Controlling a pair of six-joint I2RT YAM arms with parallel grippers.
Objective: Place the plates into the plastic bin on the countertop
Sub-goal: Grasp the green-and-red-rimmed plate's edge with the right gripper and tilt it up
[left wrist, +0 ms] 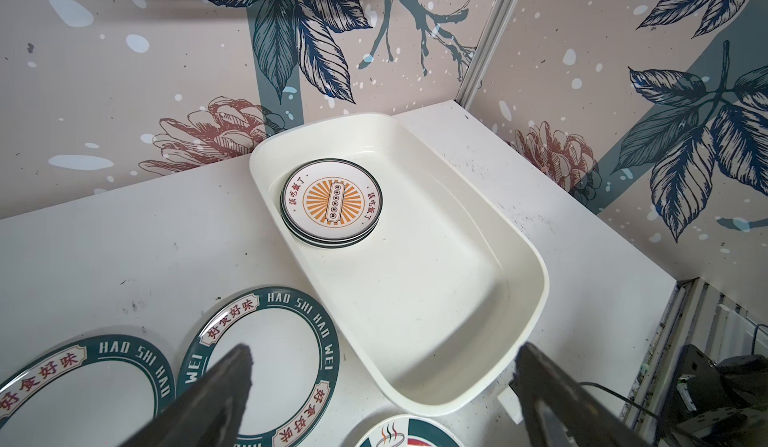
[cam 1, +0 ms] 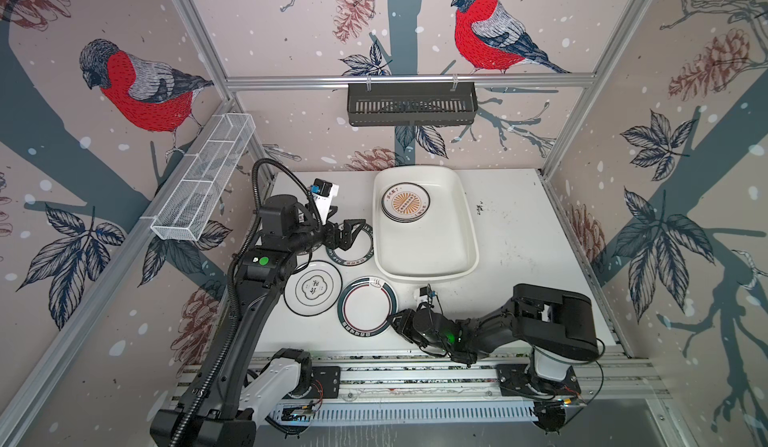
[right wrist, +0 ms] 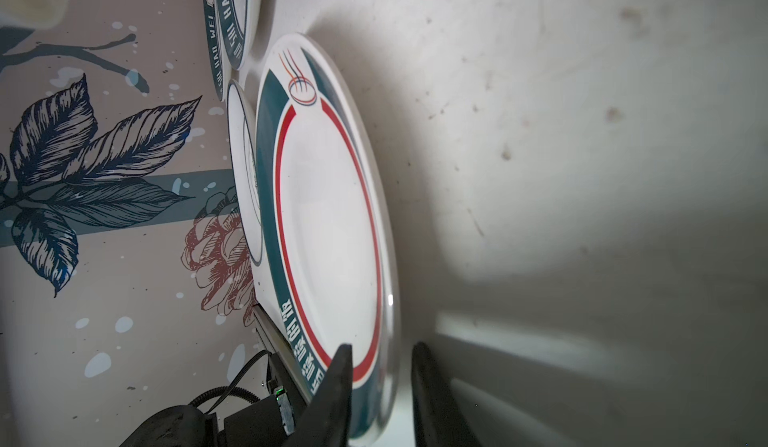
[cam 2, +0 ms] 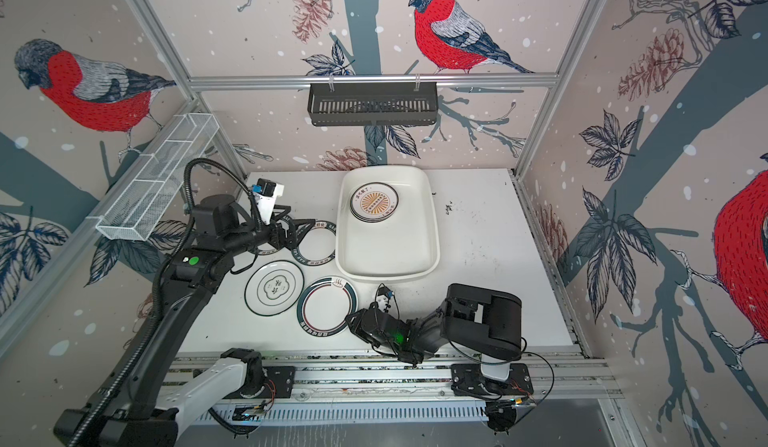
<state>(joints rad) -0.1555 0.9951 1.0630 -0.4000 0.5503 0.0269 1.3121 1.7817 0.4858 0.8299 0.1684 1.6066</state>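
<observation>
On the countertop point(cam 1: 519, 258), right end effector point(right wrist: 382, 353) straddles green-ringed plate point(cam 1: 365, 305) at its rim.

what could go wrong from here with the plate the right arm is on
The right pincer straddles only the outer rim of the green-ringed plate, so it may slip or tip when lifted. The left pincer hangs open by the plastic bin, clear of the right arm.
</observation>
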